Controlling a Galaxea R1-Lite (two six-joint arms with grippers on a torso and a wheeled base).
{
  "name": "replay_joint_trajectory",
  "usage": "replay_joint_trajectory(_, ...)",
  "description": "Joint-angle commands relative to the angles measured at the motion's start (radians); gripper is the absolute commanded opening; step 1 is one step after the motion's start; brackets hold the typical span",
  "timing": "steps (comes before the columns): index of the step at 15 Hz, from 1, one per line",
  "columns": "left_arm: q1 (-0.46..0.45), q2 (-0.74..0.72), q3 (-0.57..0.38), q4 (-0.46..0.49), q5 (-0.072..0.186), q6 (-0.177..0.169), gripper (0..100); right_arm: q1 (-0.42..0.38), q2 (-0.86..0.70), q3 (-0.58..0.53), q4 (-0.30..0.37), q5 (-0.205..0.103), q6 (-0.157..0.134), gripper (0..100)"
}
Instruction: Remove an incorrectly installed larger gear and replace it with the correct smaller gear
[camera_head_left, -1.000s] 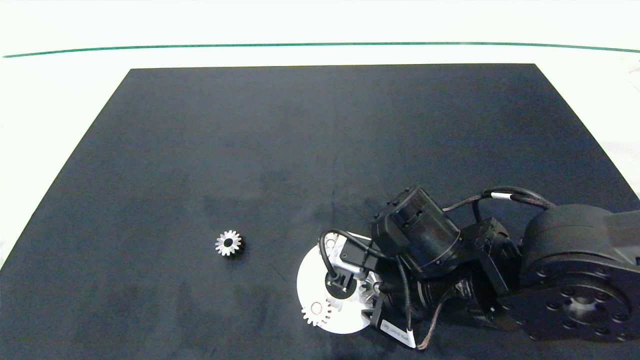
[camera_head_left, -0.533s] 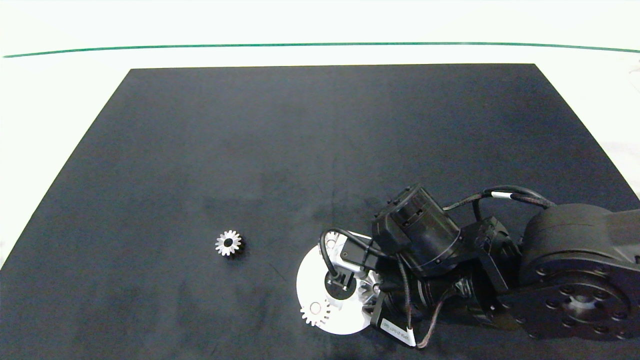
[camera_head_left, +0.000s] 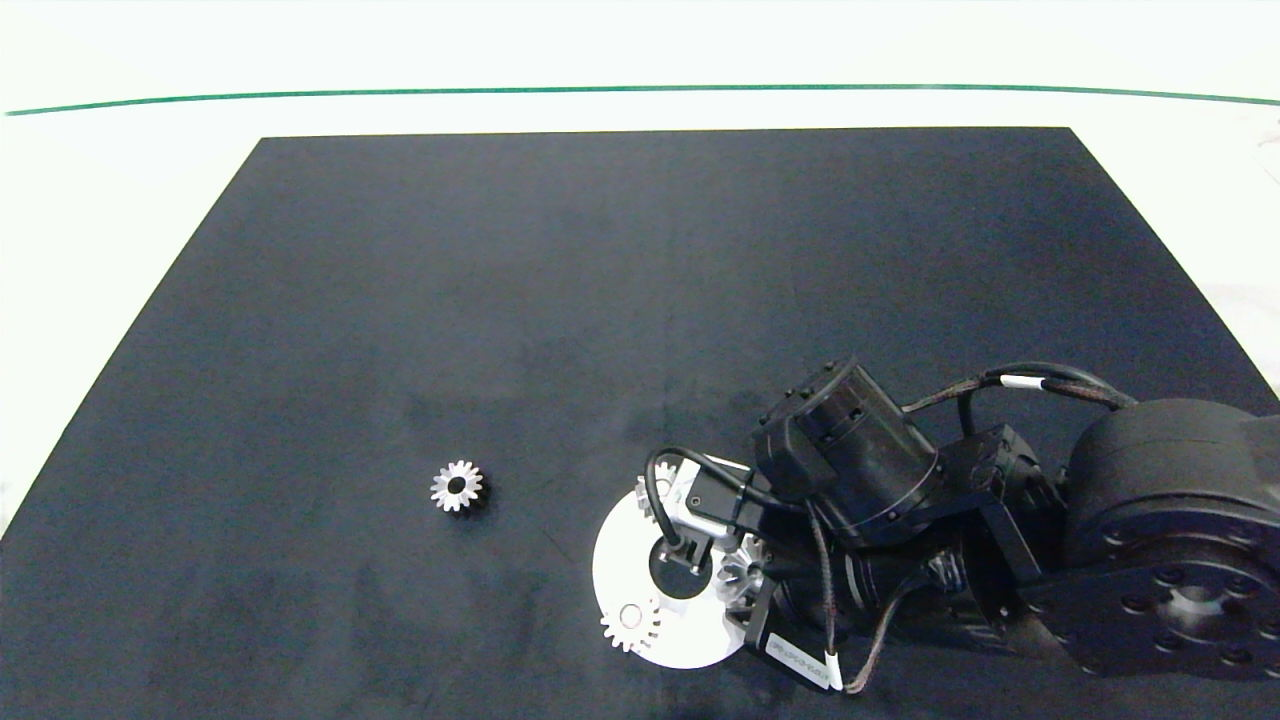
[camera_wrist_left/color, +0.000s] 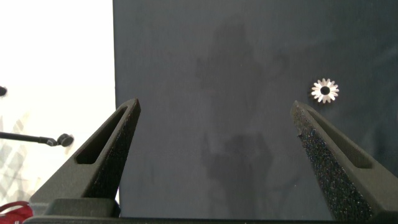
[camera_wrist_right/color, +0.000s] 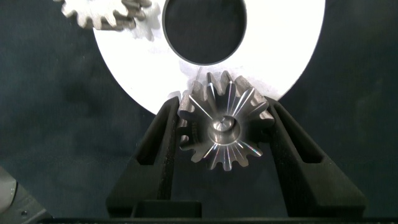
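Three gears show in the head view, with part of a fourth. The larger gear (camera_wrist_right/color: 225, 127), with long pointed teeth, sits between the right gripper's (camera_wrist_right/color: 225, 134) two fingers (camera_wrist_right/color: 163, 143), which press on it from both sides; in the head view it appears at the right edge of a white disc (camera_head_left: 625, 560) with a round dark hole in its middle, and whether it is lifted off the disc I cannot tell. The smaller gear (camera_head_left: 457, 486) lies alone on the black mat (camera_head_left: 600, 300), well apart to the left of the disc, flat, teeth up. A paler small gear (camera_head_left: 631, 624) with a wide pale centre rests on the disc's near-left edge. Part of one more toothed piece (camera_head_left: 647, 492) peeks out at the disc's far edge, mostly hidden by the right arm's cable.

The mat covers a white table (camera_head_left: 120, 200), which carries one green line (camera_head_left: 640, 90) along its far side.

The left gripper (camera_wrist_left/color: 217, 158) hovers above the mat's left edge, its two fingers (camera_wrist_left/color: 106, 155) spread wide and holding nothing; the smaller gear is visible beyond them.
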Motion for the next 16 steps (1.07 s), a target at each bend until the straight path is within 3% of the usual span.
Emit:
replay_joint_trajectory(1,0.000,-0.001,0.001,0.004,0.002,0.002,100,0.003,-0.027,-0.006,0.000,-0.002,-0.004,25)
replay_joint_trajectory(9,0.000,0.003,-0.004,0.005,0.002,0.003,100,0.015,-0.139,-0.001,0.007,-0.014,-0.005,25)
replay_joint_trajectory(13,0.001,0.015,-0.004,-0.015,-0.006,0.000,100,-0.040,-0.247,0.037,0.095,-0.016,-0.004,25)
replay_joint_trajectory(16,-0.011,0.036,-0.002,-0.015,-0.009,-0.001,100,-0.118,-0.313,0.109,0.096,-0.016,-0.004,25)
